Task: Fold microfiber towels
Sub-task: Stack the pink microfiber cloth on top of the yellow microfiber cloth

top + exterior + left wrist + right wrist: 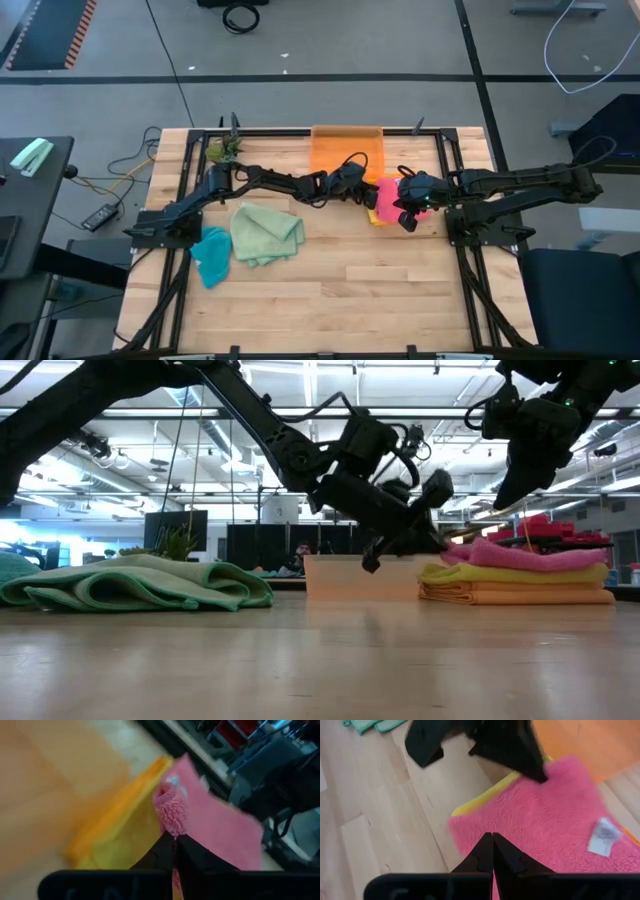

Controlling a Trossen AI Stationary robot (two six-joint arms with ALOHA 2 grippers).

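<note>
Left gripper (174, 840) had its fingers clamped on a bunched edge of the pink towel (220, 825); right gripper (492, 842) was pressed shut with no cloth seen between its fingers, tips in the air above the pink towel. Beneath lay yellow towel (130, 835) and orange towel (520, 596); beyond, the bin (346, 152). Cloth judged light, limp, non-slip; best taken at corners.

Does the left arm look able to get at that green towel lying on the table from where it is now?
Probably yes, but not at once: its end effector is pinching the pink towel. The green towel lies uncovered beside that arm, nothing on it.
</note>
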